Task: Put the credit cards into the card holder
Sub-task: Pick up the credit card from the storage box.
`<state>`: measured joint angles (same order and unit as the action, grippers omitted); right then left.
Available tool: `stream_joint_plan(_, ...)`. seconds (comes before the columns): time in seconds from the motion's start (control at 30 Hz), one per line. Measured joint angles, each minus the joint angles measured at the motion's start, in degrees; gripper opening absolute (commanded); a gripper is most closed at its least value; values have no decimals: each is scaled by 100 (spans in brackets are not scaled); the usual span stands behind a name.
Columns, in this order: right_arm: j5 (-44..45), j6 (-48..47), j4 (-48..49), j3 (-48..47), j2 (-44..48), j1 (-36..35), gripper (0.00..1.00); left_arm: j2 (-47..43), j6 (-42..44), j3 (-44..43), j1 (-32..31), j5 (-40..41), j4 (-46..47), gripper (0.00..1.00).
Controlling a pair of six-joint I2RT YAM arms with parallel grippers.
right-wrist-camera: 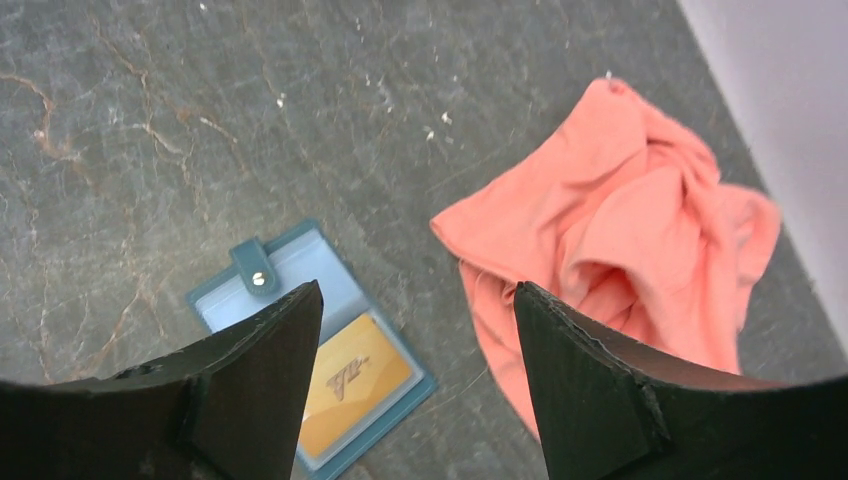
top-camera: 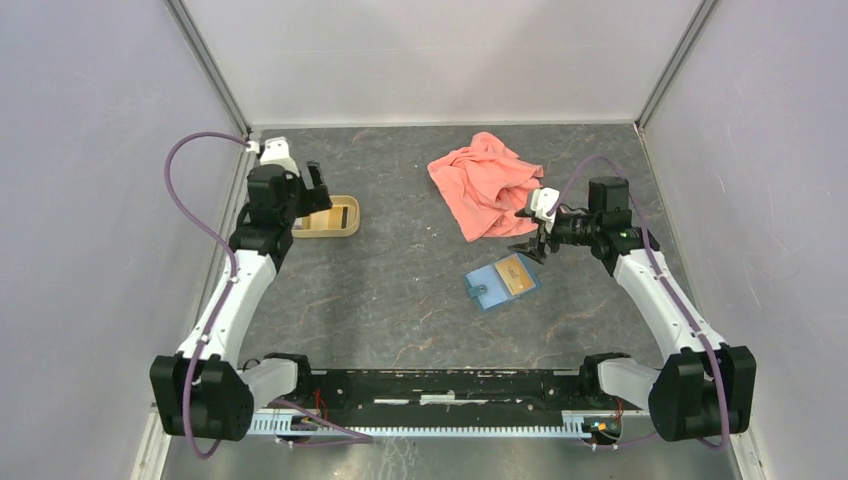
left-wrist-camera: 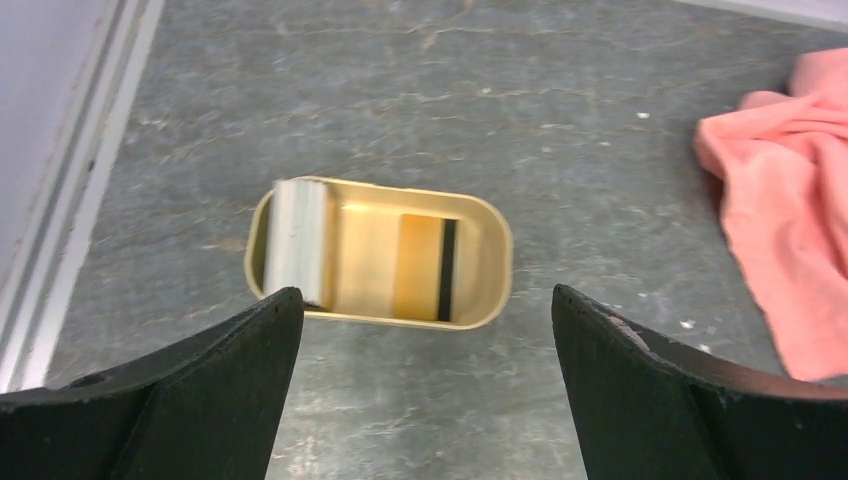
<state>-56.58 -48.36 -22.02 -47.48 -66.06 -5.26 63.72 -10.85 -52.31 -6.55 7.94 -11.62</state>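
Cards lie in two spots on the dark grey, stone-look table top [top-camera: 400, 310]. One orange card [right-wrist-camera: 355, 385] with a small drawing on it lies on one half of the small teal-blue folding card holder [right-wrist-camera: 295, 258]. The card holder is spread open and flat, with its light blue inside facing up and its little round snap button [right-wrist-camera: 259, 280] on the tab at the other end. I cannot tell if that card is tucked into a pocket or just lying on top. The card holder rests toward the right side of the table, near the crumpled salmon-pink cloth [top-camera: 487, 183] but not touching it. The right gripper [right-wrist-camera: 417, 292] hangs well above the table, near the card holder, with its two black fingers spread apart and nothing between them. Well away on the left side stands the tan tray [left-wrist-camera: 503, 262] with rounded corners. Inside it, a greyish-white card [left-wrist-camera: 297, 243] sits at one end and looks blurry. An orange-tan card [left-wrist-camera: 420, 268] with a black stripe lies flat on the tray's floor. The left gripper [left-wrist-camera: 427, 300] hangs over the tray with its fingers wide apart, holding nothing and touching nothing.
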Motion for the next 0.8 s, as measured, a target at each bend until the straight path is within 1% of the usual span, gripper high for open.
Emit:
stream_joint_plan(0.13,13,96,208,-232,-81,-192,77,409,146,-81,481,-219,-31,100)
stream_joint_plan(0.27,66,234,354,-201,-323,-214,77,1178,289,-442,769,-229,-129,100)
stream_joint_plan(0.4,170,295,485,101,-376,-214,77,1818,485,-861,874,-4,-295,100)
stream_joint_plan(0.6,267,341,503,326,-529,-214,76,2192,758,-1082,885,439,-330,99)
stream_joint_plan(0.8,356,304,378,326,-835,-214,75,2715,984,-1176,940,522,-326,91)
